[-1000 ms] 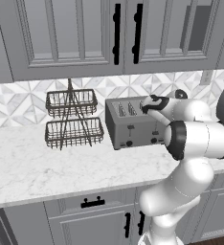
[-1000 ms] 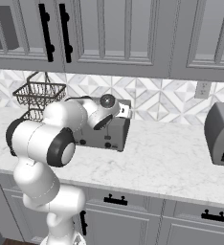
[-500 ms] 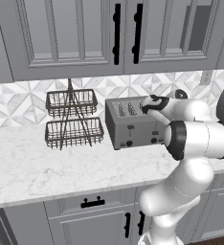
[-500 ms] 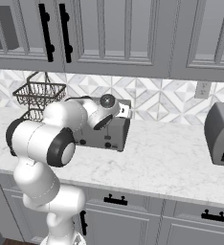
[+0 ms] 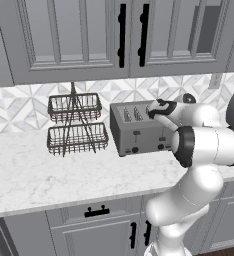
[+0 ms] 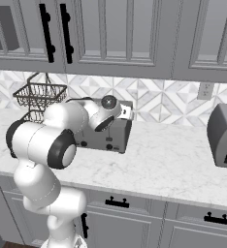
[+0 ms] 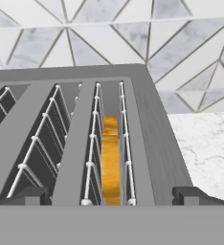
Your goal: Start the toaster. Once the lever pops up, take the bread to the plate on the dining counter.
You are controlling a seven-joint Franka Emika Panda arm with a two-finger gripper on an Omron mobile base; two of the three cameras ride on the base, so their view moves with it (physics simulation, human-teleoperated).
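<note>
Nearest, the tool (image 7: 112, 195) hangs just over the toaster (image 5: 139, 129), jaws spread full wide and holding nothing. Below it, one slice of bread (image 7: 110, 160) sits edge-up in the rightmost of the four slots (crust showing gold). The risk, I judge: reaching in now could snag the wire guides, or pinch a slice sitting too low. Beyond, one toaster and one two-tier wire basket (image 5: 76, 124) stand on the tabletop (image 5: 49, 172).

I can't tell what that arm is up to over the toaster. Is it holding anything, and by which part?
Nothing is held. The gripper is open above the toaster, its fingertips apart on either side of the slot where the bread sits.
</note>
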